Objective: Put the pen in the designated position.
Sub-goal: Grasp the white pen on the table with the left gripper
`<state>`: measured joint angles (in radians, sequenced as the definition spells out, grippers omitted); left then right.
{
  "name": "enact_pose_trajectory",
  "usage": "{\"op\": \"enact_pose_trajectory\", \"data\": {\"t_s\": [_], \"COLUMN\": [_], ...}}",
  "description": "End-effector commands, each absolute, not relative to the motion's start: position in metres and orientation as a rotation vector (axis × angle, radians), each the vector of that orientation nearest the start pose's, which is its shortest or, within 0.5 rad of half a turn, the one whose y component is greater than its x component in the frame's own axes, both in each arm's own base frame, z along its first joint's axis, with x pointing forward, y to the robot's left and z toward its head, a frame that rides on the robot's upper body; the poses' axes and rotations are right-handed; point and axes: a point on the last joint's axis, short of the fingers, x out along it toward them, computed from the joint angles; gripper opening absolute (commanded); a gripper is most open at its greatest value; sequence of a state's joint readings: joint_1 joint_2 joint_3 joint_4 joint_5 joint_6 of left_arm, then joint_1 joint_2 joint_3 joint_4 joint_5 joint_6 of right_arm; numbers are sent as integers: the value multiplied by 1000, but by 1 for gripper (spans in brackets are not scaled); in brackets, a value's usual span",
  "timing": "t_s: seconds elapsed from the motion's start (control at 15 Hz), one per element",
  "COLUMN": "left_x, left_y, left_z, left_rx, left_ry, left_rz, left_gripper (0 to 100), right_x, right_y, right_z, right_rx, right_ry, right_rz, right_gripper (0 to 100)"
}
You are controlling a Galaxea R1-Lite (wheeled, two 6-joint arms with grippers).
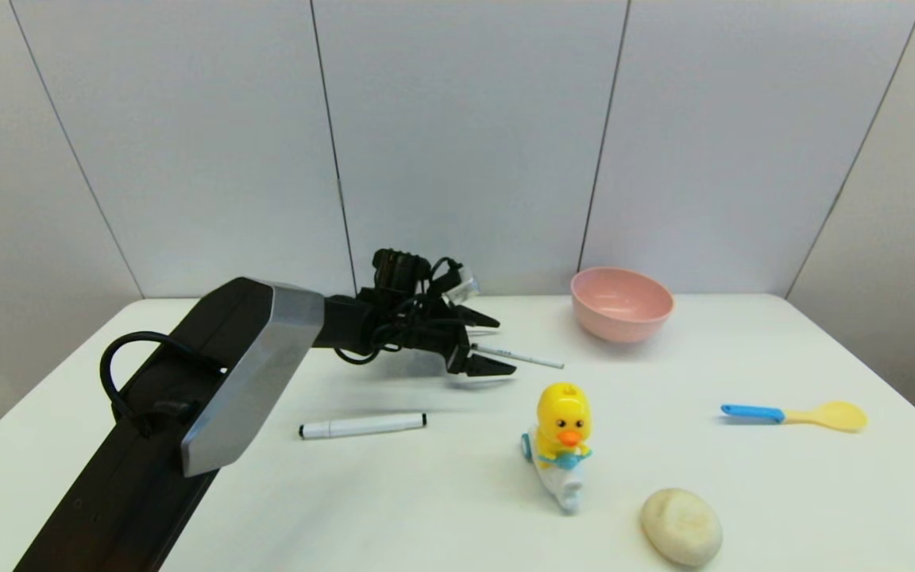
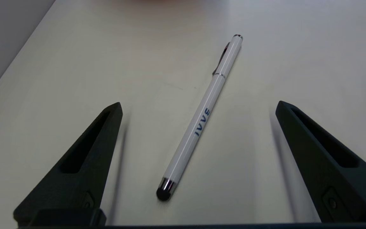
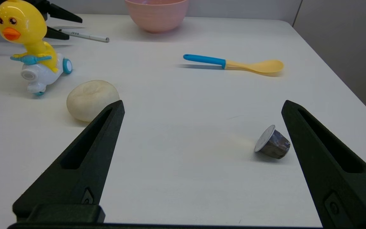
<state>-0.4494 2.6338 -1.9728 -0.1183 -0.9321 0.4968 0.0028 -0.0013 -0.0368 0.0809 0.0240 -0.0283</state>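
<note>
We reach our left gripper (image 1: 491,343) out over the middle of the white table (image 1: 743,492), toward the far side. Its two black fingers (image 2: 84,159) are spread wide, and nothing is in them. We hold them like this so the thin white pen with the small dark tip (image 2: 199,122) can fit in the gap.

The pen lies flat on the table, and we see it between the two fingers, not touching either one. Its dark tip points back at us and the clip end points away. It lies a little slanted across the gap. We think the fingers need to come down on both sides of the barrel and then squeeze. The pen is thin and round, so it may roll or slip if we pinch it off-center.

To the right of the pen, near the far edge, sits a pink round bowl (image 1: 621,303). It may be where the pen should go, but we cannot be sure.

Nearer to us lies a thicker white marker with black ends (image 1: 362,426). That is not the pen we want.

Our right gripper (image 3: 202,133) waits raised above the table at the near right, fingers wide, holding nothing.
</note>
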Motion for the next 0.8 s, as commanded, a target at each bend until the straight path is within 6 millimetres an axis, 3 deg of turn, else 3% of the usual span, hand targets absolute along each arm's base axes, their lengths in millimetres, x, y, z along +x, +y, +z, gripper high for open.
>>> {"op": "enact_pose_trajectory", "data": {"t_s": [0.07,0.8], "left_x": [468,468], "left_y": [-241,-242], "left_z": [48,40], "left_rx": [263,254], "left_ry": [225,250], "left_rz": [-1445,-1446], "left_gripper": [100,100], "right_x": [-26,-26], "right_y": [0,0], "right_z": [77,77], "right_rx": [-29,-29], "right_ry": [46,44], "right_rz": [28,28], "right_gripper": [100,100]}}
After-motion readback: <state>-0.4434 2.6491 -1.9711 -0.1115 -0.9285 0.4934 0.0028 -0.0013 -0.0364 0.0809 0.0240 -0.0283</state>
